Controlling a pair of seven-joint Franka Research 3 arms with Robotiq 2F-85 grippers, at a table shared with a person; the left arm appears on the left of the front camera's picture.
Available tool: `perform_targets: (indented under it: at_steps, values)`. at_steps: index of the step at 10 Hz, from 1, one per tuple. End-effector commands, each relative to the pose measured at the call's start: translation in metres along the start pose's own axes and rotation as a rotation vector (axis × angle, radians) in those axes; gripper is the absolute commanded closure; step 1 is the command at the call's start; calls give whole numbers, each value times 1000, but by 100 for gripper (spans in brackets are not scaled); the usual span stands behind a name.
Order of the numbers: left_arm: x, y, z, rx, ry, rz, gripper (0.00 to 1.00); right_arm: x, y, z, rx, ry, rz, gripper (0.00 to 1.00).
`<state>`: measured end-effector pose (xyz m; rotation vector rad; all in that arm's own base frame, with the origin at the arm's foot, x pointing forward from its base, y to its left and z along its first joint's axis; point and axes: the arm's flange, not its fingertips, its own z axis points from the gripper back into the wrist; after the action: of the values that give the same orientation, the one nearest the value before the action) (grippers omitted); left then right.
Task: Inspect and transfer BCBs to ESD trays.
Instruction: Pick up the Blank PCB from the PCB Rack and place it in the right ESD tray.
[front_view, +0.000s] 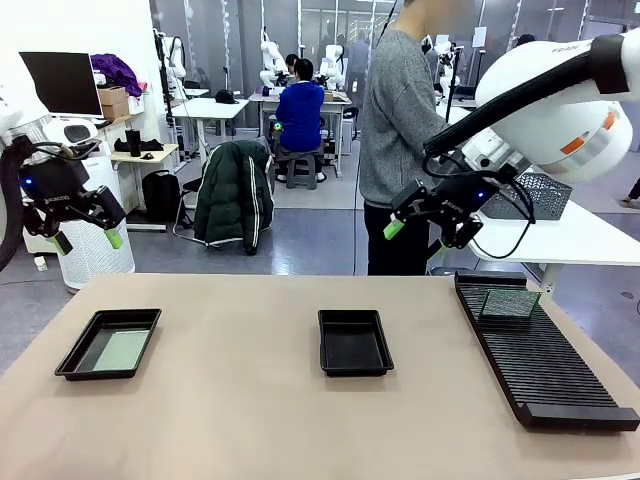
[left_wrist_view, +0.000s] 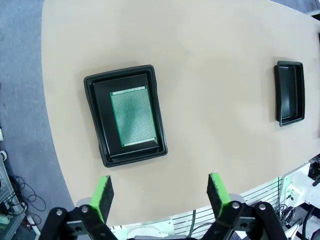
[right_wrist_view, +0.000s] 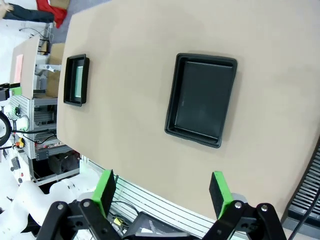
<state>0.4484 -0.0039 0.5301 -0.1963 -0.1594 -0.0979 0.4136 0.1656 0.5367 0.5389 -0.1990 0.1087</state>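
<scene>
Two black ESD trays lie on the tan table. The left tray (front_view: 116, 320) (left_wrist_view: 96, 107) holds one green BCB (front_view: 122, 350) (left_wrist_view: 133, 116) lying flat. The middle tray (front_view: 354, 343) (right_wrist_view: 201, 99) has nothing in it. Another BCB (front_view: 508, 303) stands upright in the far end of the black slotted rack (front_view: 545, 360). My left gripper (front_view: 88, 240) (left_wrist_view: 160, 194) hangs open high above the table's left end, looking down on the filled tray. My right gripper (front_view: 420, 230) (right_wrist_view: 162, 190) hovers open, high between the middle tray and the rack. In the right wrist view the left tray (right_wrist_view: 67, 82) lies farther off.
A person (front_view: 400, 130) in a grey sweater stands at the far side of the table, hands out of sight. The rack runs along the table's right edge. Bare tabletop lies between the trays and in front of them.
</scene>
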Motion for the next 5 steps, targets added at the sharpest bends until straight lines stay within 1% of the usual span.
perform_targets:
  at_steps: [1,3,5]
  values:
    - [1,-6,2,-29,10,-11,0,-12,-8,17,-51,-12,22,0]
    - [0,-15,4,-30,10,-18,0,-19,-17,39,-91,-24,59,0]
    - [1,-28,3,-36,14,-22,0,-22,-28,62,-150,0,126,0]
